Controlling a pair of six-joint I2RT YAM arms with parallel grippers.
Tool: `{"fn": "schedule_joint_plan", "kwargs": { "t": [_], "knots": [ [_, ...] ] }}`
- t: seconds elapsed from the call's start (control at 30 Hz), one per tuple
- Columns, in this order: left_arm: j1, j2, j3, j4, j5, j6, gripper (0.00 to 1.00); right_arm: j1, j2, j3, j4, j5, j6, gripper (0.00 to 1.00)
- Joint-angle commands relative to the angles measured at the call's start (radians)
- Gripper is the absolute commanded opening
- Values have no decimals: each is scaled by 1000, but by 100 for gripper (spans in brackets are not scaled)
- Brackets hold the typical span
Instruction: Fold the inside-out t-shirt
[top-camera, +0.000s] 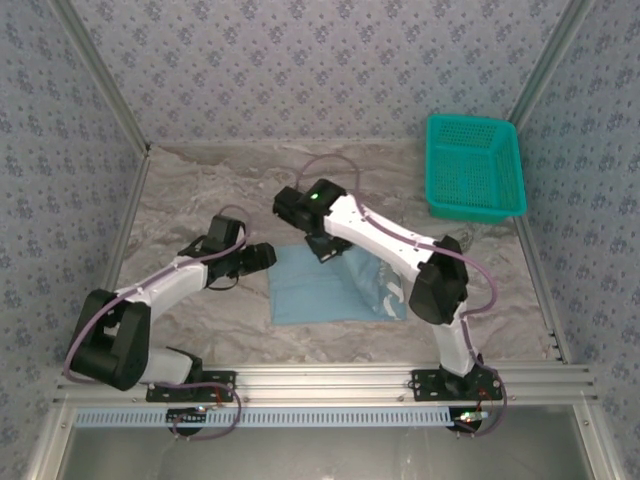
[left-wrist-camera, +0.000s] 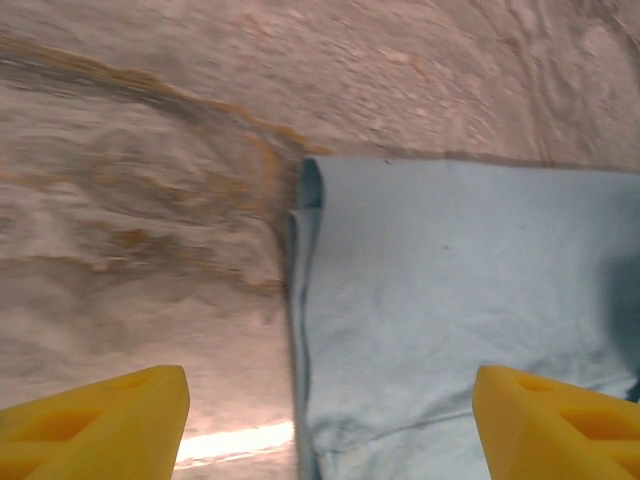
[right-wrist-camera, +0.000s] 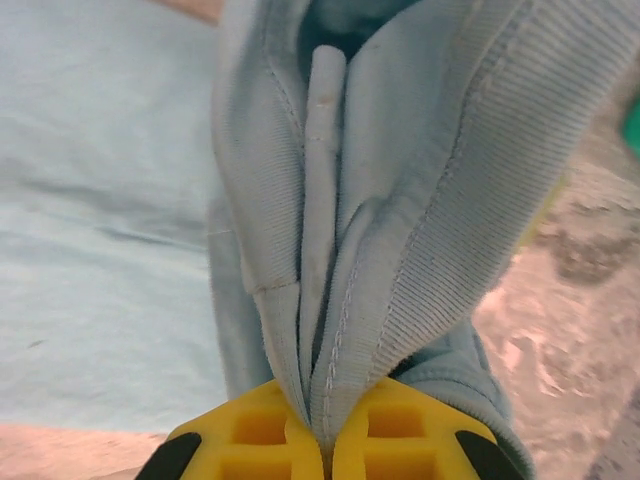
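Light-blue t-shirt (top-camera: 310, 290), pinched in right jaws, left jaws spread

I read t-shirt (top-camera: 315, 290) as soft matt cloth, ribbed knit, stitched seams up close. Fingers (right-wrist-camera: 250, 435): matt yellow moulded plastic. Table (top-camera: 200, 190): dull marbled stone look. Basket (top-camera: 475, 165): teal plastic mesh. Arm shells (top-camera: 380, 235): smooth white plastic, slight gloss. Front rail (top-camera: 320, 378): brushed metal.

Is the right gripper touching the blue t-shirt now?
Touching. In the right wrist view, the right gripper is shut on bunched folds of the t-shirt.
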Motion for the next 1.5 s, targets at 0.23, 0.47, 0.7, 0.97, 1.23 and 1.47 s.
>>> {"fn": "schedule_joint_plan", "kwargs": {
  "t": [0.23,0.47,0.7,0.97,1.23,1.47],
  "knots": [
    [33,-66,-47,-27,-38,35,75,44,28,101,-108,-33,-10,0],
    [33,-42,-66,-5,-42,35,75,51,12,156,-57,-80,-53,0],
    [33,-33,-77,-1,-50,36,75,67,95,182,35,-156,-63,0],
    [59,-57,-108,-7,-94,4,75,92,220,161,173,-290,-44,18],
    [153,-201,-171,-20,-135,-29,77,130,45,-43,492,-617,-87,53],
    [144,-211,-132,59,106,-33,77,51,-316,-488,693,-618,-50,61]
  ]
}}
